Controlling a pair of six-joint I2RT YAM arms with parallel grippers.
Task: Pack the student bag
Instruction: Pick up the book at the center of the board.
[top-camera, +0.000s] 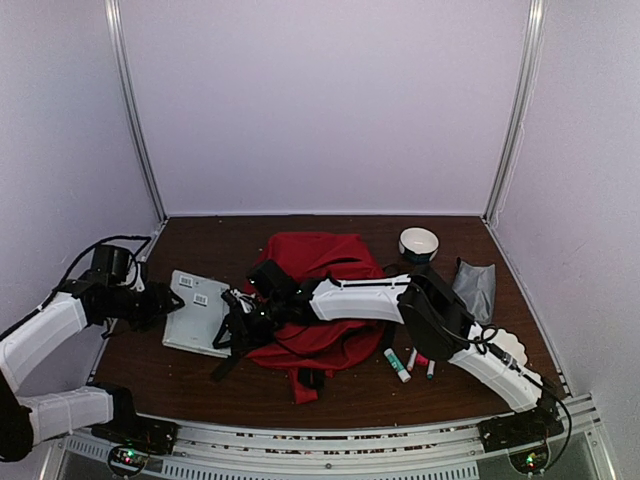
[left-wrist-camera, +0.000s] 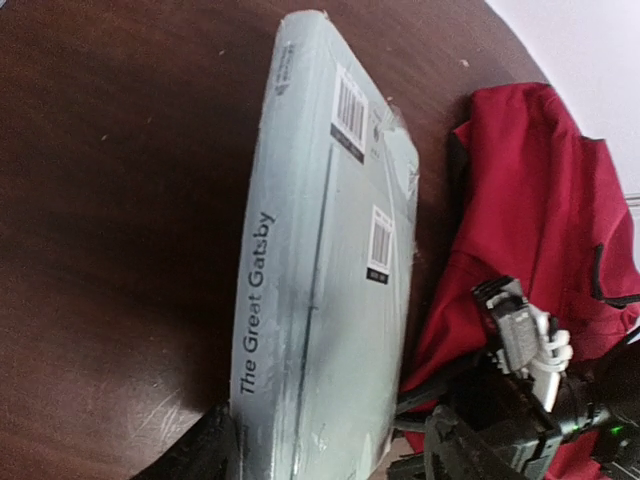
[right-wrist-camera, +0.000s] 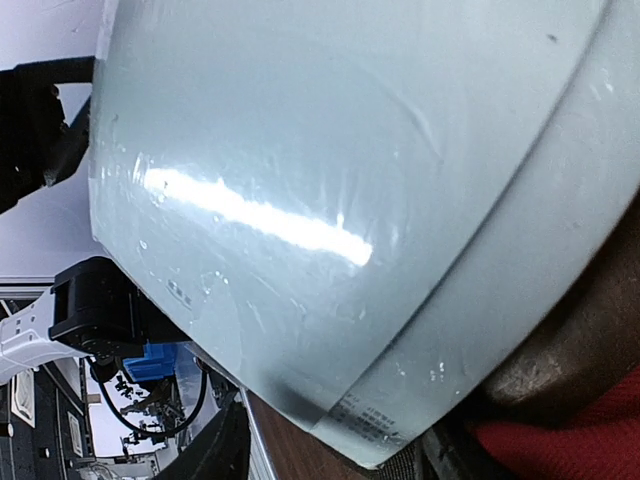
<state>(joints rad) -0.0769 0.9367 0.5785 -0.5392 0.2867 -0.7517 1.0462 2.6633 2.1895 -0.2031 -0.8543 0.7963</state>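
- The bag (top-camera: 320, 262) lies crumpled at mid-table. My right arm stretches over it, so I cannot make out its opening or whether anything is already inside.
- The book (top-camera: 200, 312) lies just left of the bag, tilted, with one side raised off the table (top-camera: 200, 240), its near edge against the red fabric. It is not in the bag yet.
- The left gripper (top-camera: 170, 303) is on the side of the book away from the bag, its fingers straddling the spine end. One finger looks to be against the spine, but I cannot tell whether the jaws are clamped or only closing round it.
- The right gripper (top-camera: 235, 322) is at the book's bag-side edge, with a corner of the book between its fingers. A strip of table shows beside one finger, so I cannot tell whether it has a real hold.
- Right of the bag, a few pens (top-camera: 398, 365) lie loose near its lower corner, a grey pouch (top-camera: 476, 288) lies further right, and a bowl (top-camera: 418, 242) stands behind and to the right. All are outside the bag.
- My judgement: the packing is at an early stage. The book is the item in hand, and getting it into the bag is the step to finish. The pens and pouch are probably left to do, and then closing the bag.
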